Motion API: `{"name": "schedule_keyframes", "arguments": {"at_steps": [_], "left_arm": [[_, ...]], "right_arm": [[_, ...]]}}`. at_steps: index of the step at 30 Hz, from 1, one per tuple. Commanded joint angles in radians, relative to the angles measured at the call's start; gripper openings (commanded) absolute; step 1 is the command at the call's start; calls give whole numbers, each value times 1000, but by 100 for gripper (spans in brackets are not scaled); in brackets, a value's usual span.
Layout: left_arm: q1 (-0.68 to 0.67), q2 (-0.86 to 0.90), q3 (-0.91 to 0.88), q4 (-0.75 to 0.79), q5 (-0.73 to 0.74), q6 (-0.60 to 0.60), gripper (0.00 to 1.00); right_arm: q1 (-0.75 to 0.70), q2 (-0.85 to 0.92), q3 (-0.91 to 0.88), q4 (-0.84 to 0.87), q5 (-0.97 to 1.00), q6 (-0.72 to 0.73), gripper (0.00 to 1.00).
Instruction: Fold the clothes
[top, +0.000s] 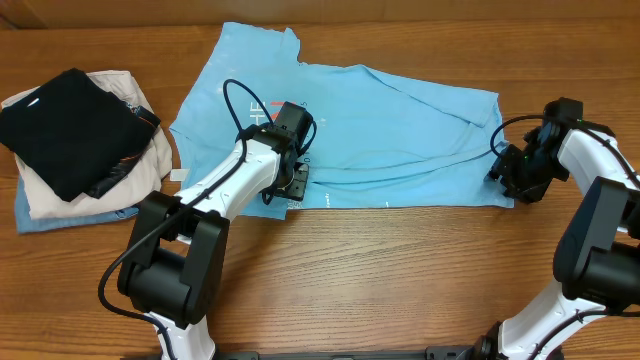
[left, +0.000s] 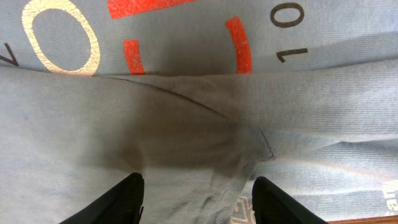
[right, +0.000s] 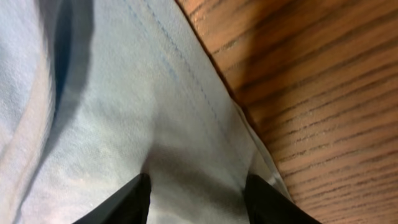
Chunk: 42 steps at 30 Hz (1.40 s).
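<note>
The light sky-blue T-shirt (top: 390, 140) lies partly folded across the back of the wooden table, with a long fold running through its middle. My left gripper (top: 290, 183) is open and low over the shirt's front edge, beside the white and orange-red lettering (left: 239, 43). In the left wrist view its fingers (left: 199, 186) straddle a wrinkled layer of the shirt (left: 186, 130). My right gripper (top: 506, 173) is open at the shirt's front right corner. In the right wrist view its fingers (right: 198, 183) straddle the stitched hem (right: 180, 81), next to bare wood.
A stack of folded garments sits at the left: a black one (top: 65, 125) on top of a cream one (top: 135, 165), with a blue edge (top: 50, 218) beneath. Bare wooden table (top: 400, 270) lies in front of the shirt.
</note>
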Motion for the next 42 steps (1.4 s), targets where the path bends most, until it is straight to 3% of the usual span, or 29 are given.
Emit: {"name": "schedule_keyframes", "arguments": {"at_steps": [1,4,12,25,28,31,35,38,40,42], "left_arm": [[-2,11,-7,3,-13,22,60],[-3,11,-7,3,-9,22,60],[-3,11,-7,3,-8,22,63],[-3,1,22,-7,6,23,65],[-3,2,18,-7,6,23,56],[-3,11,16,-7,6,23,38],[-3,26,15,-1,9,23,32],[-3,26,15,12,10,23,34],[-3,26,15,15,16,23,45],[-4,26,15,15,42,23,49]], "right_arm": [[5,-1,-35,27,13,-3,46],[5,-1,-94,86,17,1,34],[5,-1,-148,132,45,1,24],[5,-1,-148,128,45,1,25],[5,-1,-148,128,45,1,25],[5,-1,-148,128,45,1,25],[5,-1,-148,127,45,1,25],[5,-1,-148,127,45,1,25],[5,-1,-148,128,45,0,25],[5,-1,-148,128,45,1,25]]}}
